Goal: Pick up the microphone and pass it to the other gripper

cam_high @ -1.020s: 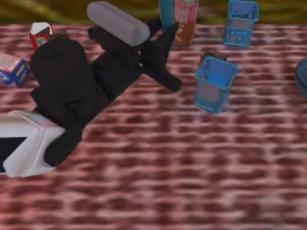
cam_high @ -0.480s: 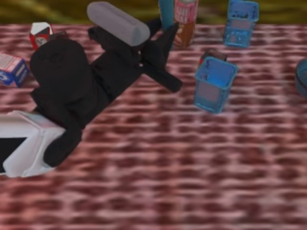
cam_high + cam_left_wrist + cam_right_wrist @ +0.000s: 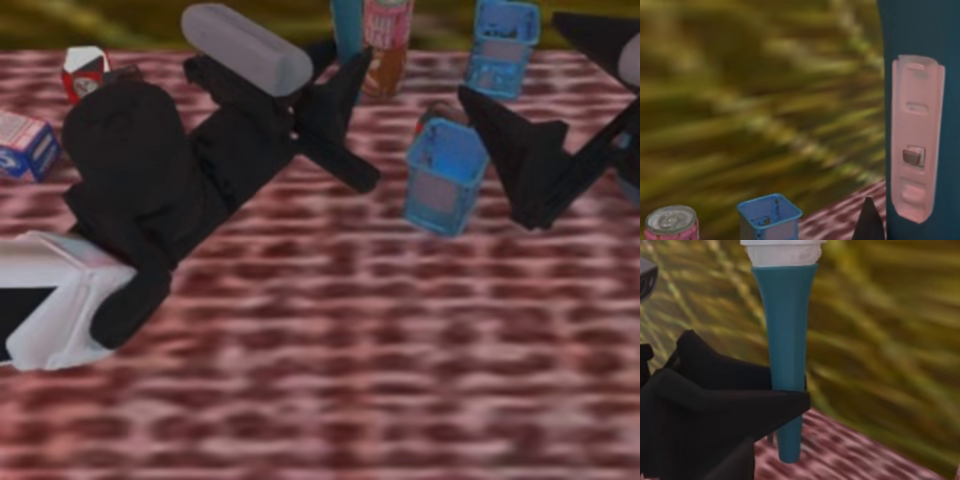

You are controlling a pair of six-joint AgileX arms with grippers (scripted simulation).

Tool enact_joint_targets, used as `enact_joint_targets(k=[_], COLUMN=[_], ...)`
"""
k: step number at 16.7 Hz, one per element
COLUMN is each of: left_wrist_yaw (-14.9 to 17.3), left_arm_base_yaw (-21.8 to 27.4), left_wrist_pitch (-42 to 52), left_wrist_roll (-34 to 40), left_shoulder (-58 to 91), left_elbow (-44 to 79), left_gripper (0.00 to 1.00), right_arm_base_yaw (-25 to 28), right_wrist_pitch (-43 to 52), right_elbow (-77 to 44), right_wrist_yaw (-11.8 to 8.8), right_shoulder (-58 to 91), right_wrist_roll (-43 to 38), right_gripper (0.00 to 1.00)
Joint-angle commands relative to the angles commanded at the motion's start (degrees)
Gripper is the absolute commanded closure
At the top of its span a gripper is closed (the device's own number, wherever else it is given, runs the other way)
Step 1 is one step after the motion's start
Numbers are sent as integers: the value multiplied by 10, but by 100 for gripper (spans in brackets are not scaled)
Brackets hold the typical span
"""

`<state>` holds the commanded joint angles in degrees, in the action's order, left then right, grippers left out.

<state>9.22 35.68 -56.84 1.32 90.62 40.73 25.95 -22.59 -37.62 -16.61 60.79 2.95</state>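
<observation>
Red-brown woven tabletop (image 3: 350,380). Slim teal microphone (image 3: 786,350) with white head: long axis upright, head uppermost, pinched by left gripper (image 3: 345,100). Right gripper (image 3: 520,160): fingers spread, nearby.

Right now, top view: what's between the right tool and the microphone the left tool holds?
In the top view, a blue mesh basket stands on the table between the right tool and the microphone in the left tool.

No legible text: print on pink can (image 3: 387,22) and small cartons (image 3: 25,143) too blurred.
</observation>
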Motion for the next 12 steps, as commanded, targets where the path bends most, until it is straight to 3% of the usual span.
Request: enact_joint_targets(k=[5,12], left_wrist_yaw=[0,0], left_arm_base_yaw=[0,0], left_wrist_pitch=[0,0], left_wrist_roll=[0,0], left_shoulder=[0,0], left_elbow=[0,0], left_gripper=[100,100], right_arm_base_yaw=[41,47], right_wrist_pitch=[-28,-34], right_elbow=[-52,-72], right_wrist_yaw=[-26,-20], right_shoulder=[91,113], right_wrist_roll=[5,4], right_gripper=[0,0])
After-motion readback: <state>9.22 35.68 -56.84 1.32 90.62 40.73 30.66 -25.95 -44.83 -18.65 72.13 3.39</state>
